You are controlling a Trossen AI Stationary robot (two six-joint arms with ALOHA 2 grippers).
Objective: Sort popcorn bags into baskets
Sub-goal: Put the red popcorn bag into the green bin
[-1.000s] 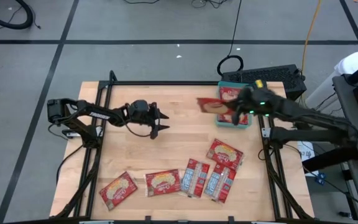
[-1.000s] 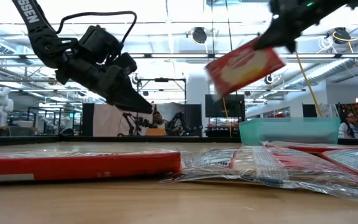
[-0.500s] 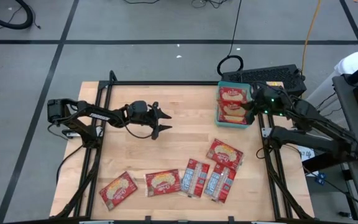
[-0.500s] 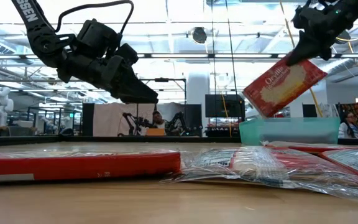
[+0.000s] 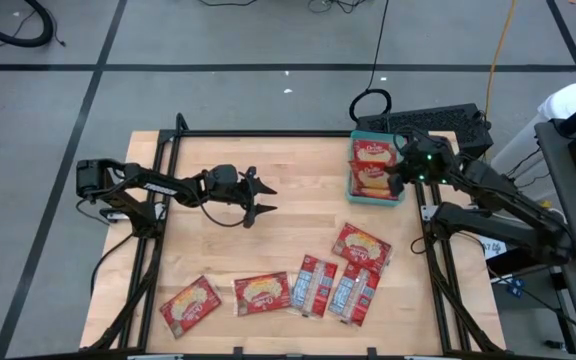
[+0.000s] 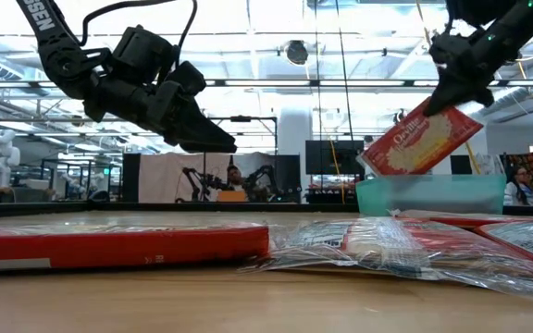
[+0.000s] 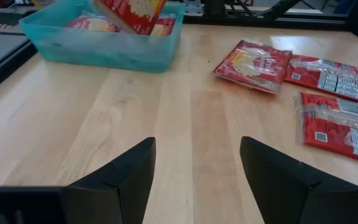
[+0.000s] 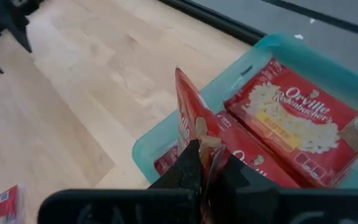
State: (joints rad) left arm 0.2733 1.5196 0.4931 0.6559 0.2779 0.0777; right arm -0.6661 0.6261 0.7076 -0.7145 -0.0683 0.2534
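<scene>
My right gripper [image 5: 396, 180] is over the teal basket [image 5: 401, 198] at the table's far right, shut on a red popcorn bag [image 6: 416, 139]. Two more bags [image 8: 297, 118] lie flat in the basket. Several bags lie on the table near its front edge: two picture-side up [image 5: 190, 305] [image 5: 260, 293], two with silvery panels [image 5: 313, 285] [image 5: 353, 293], and one farther back [image 5: 361, 245]. My left gripper [image 5: 260, 195] hovers open above the bare wood left of centre, holding nothing. My right gripper pinches the bag's upper edge [image 8: 197, 140] between its two fingers, near one corner [image 6: 453, 104]. The fingers slant down from above. The bag hangs tilted below them, with its lower end [image 7: 132, 18] down inside the basket's rim. Whether it rests on the bags beneath, I cannot tell.
A black keyboard-like box [image 5: 438, 122] sits just beyond the basket, off the table's far right corner. Black frame rails run along the table's left [image 5: 158, 200] and right [image 5: 430, 250] sides. Bare wood [image 7: 185, 112] lies between my left gripper and the basket.
My right gripper has carried the bag toward the table's right edge and downward, from beside the basket's left wall to over the basket. The bag has tipped, and its lower end has sunk into the basket.
</scene>
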